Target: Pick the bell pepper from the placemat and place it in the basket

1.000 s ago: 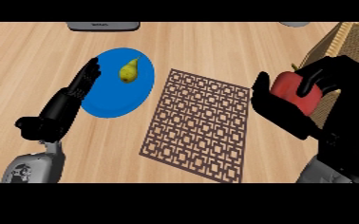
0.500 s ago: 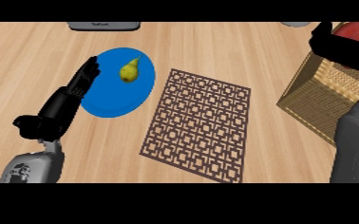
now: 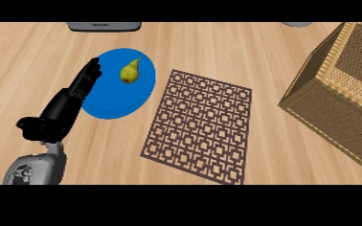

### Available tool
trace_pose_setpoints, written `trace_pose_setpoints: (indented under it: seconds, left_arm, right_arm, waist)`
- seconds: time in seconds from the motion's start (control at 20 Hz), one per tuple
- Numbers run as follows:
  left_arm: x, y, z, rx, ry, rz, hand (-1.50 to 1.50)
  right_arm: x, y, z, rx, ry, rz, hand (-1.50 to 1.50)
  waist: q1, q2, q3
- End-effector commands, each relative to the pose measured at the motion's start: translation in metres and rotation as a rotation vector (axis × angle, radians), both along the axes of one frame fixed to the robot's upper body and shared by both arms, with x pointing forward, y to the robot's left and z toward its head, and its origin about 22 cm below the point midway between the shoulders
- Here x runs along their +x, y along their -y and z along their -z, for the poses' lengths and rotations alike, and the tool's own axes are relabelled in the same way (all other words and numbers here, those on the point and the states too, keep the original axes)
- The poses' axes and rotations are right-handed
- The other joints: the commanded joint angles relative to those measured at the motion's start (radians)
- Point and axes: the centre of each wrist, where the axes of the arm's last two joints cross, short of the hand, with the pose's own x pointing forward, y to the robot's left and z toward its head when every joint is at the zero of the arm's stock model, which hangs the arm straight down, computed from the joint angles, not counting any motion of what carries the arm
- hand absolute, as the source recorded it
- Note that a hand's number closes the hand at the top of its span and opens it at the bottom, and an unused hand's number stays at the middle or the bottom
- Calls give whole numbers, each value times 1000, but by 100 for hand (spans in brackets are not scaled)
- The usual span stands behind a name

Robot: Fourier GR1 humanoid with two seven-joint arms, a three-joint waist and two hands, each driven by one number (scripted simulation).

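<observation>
A brown lattice placemat lies in the middle of the counter with nothing on it. The woven basket stands at the right edge, only partly in view. No bell pepper shows anywhere, and my right hand is out of the picture. My left hand rests at the left with its fingers straight and pointing up, over the rim of a blue plate.
The blue plate sits left of the placemat and holds a yellow-green pear. A grey object lies at the counter's far edge, and another grey thing shows at the far right.
My right hand, which held the red bell pepper a second ago, rose toward the basket and has left the view with it. The basket shows larger at the right. The left hand stayed put.
</observation>
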Motion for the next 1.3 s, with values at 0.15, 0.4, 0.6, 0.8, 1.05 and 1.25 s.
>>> trace_pose_setpoints:
  seconds: [0.15,0.4,0.6,0.8,1.05,1.25]
  left_arm:
    - [7,0,3,12,-7,-3,0]
    - [-8,6,-12,-2,15,-5,0]
    - [7,17,-18,-2,-13,-8,0]
    - [7,-2,-15,10,15,7,0]
    - [10,-4,-10,8,5,-8,0]
    - [1,8,4,-8,-9,-2,0]
  right_arm:
    - [10,61,29,22,-35,-1,150]
    - [7,88,52,-33,0,50,150]
    - [-2,111,75,-115,3,59,150]
    - [3,113,80,-88,128,158,150]
    - [7,142,85,-73,126,117,-150]
    - [9,133,72,-102,130,62,-150]
  waist:
    - [0,1,0]
    - [6,0,0]
    - [1,1,1]
    - [2,1,0]
    - [1,1,0]
    - [0,-1,0]
